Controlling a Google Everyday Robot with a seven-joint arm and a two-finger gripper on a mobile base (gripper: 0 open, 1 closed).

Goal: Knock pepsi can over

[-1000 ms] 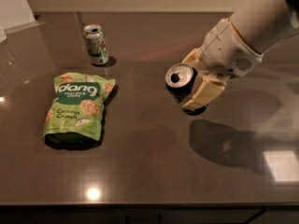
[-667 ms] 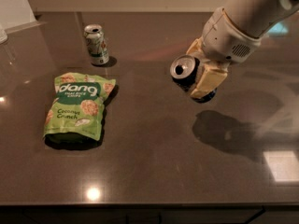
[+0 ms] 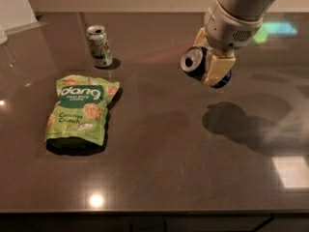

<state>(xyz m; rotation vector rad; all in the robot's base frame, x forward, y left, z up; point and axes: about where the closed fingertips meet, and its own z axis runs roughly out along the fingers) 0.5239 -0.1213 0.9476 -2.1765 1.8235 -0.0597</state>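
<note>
The pepsi can (image 3: 194, 62) is dark blue with a silver top. It is tilted on its side, its top facing left toward the camera, and is held in the air above the dark table (image 3: 159, 163). My gripper (image 3: 209, 57) is shut on it, with a cream finger (image 3: 218, 67) in front of the can and the other behind it. The shadow of the arm and can falls on the table below and to the right.
A white-and-green can (image 3: 99, 45) stands upright at the back left. A green Dang coconut chips bag (image 3: 79, 109) lies flat at the left. A white object sits at the far left corner. The table's front edge runs along the bottom.
My gripper has risen and moved slightly right and away with the pepsi can in it. The other can and the bag have not moved.
</note>
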